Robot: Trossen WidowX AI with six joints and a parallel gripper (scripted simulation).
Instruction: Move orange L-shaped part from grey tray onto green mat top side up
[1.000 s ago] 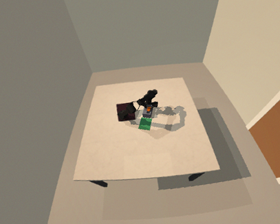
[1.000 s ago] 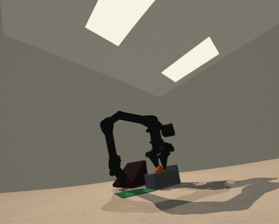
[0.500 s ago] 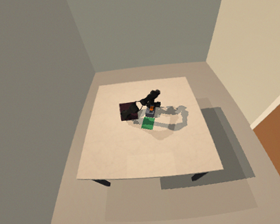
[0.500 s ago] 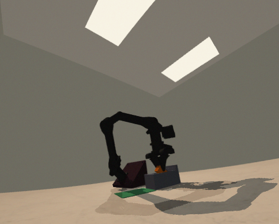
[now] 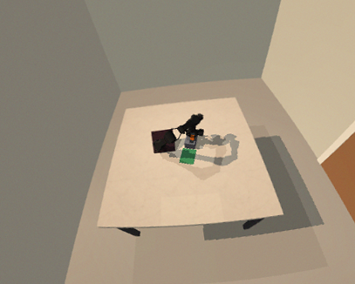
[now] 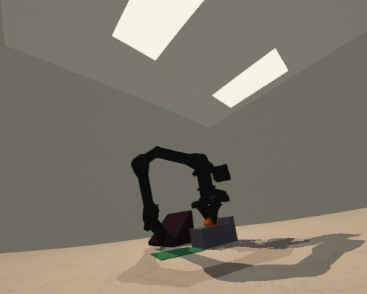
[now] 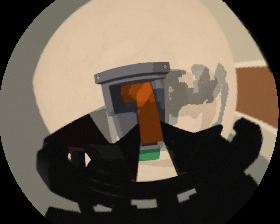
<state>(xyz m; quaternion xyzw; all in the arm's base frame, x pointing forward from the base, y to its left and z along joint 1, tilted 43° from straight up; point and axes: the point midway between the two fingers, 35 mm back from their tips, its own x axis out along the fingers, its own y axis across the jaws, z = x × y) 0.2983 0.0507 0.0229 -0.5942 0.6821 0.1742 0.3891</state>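
Note:
The orange part (image 5: 192, 138) (image 6: 208, 223) (image 7: 150, 120) is tilted in the grey tray (image 5: 191, 146) (image 6: 216, 237) (image 7: 131, 71). Its straight end stands up above the tray's rim on the mat side. Its L-shaped end is low in the pocket, at the far side in the wrist view. My gripper (image 6: 212, 221) (image 7: 149, 125) points down over the tray and is shut on the part's raised straight end, one finger on each side. The green mat (image 5: 188, 156) (image 6: 163, 256) (image 7: 149, 156) lies flat beside the tray, with nothing on it.
A dark maroon block (image 5: 155, 135) (image 6: 180, 227) (image 7: 80, 131) with a sloping face stands by the arm's base, left of the tray in the top and exterior views. The tray's walls rise close around the part. The arm's shadow falls across the table (image 5: 148, 187).

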